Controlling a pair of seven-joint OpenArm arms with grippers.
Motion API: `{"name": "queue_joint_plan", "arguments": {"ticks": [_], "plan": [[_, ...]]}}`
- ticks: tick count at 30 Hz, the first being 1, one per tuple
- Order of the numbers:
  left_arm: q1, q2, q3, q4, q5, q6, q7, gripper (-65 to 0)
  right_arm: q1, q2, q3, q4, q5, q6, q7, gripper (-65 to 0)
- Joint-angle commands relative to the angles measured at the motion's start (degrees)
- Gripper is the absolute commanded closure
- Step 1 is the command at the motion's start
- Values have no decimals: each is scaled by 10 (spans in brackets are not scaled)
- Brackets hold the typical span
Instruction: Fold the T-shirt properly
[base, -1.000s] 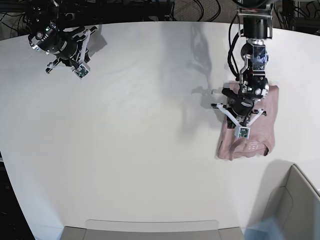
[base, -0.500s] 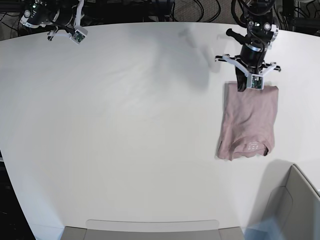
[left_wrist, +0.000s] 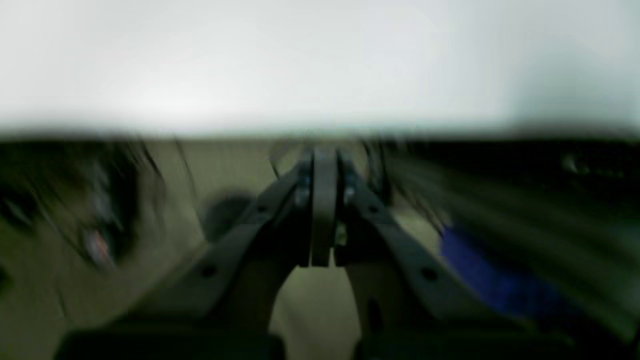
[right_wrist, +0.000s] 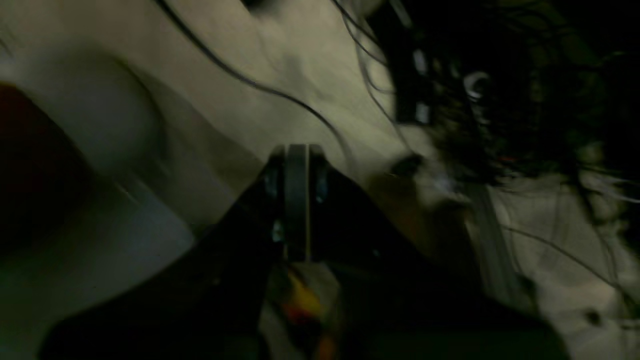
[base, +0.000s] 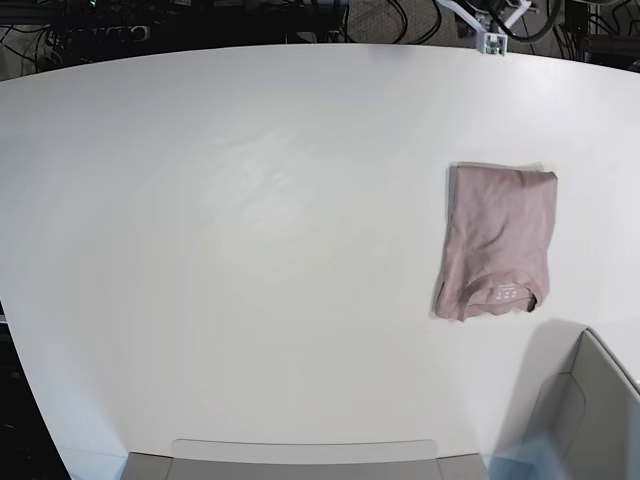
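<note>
Right gripper (right_wrist: 297, 200) out of base view beyond the table's (base: 250, 250) far-left edge, jaws together, empty; T-shirt (base: 497, 240) folded, right of centre, long axis near-to-far; left gripper (left_wrist: 324, 210), jaws together, empty, beyond far edge, the nearer one.

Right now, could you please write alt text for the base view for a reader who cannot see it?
A folded pink T-shirt lies alone on the right side of a white table. A grey bin sits at the lower right corner, and a bit of one arm shows at the top edge.
</note>
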Motion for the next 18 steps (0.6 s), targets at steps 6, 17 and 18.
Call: {"name": "queue_joint_plan", "arguments": {"ticks": [6, 17, 18], "plan": [[-79, -5, -2, -242, -2, 0, -15, 0, 145, 14, -183, -146, -91, 2, -1, -4], [-290, -6, -2, -657, -2, 0, -153, 0, 400, -10, -465, -444, -133, -2, 99, -4], [-306, -6, -1, -683, -2, 0, -163, 0, 421, -21, -480, -473, -133, -2, 105, -4]]}}
